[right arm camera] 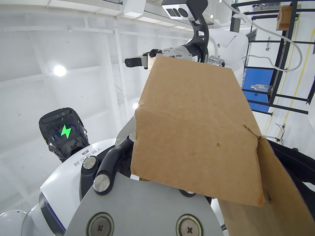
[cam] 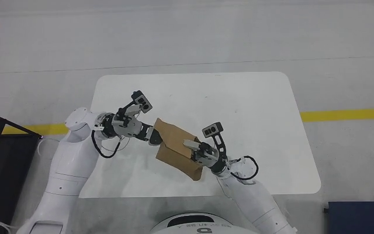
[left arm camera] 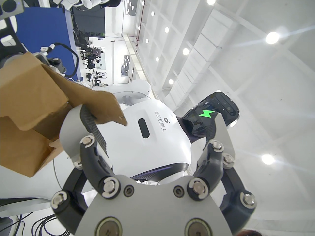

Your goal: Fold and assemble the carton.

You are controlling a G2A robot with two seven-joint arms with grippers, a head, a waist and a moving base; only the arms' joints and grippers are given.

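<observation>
Carton [cam: 175, 151] hangs part-formed between both arms, over the table [cam: 263, 105]. L gripper [left arm camera: 150, 121] is spread wide, one pad [left arm camera: 88, 121] touching a loose flap [left arm camera: 103, 106]. R gripper [cam: 193, 146] is at the other end, shut and pinching the carton's edge. You're prob. mid flap-folding. Next, push that flap inward w/ L while R steadies.

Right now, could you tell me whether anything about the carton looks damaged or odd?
Yes: the carton has a small ragged tear at one fold corner, plus a few tiny nicks in the panel beside it. One flap tip looks bent and frayed.
</observation>
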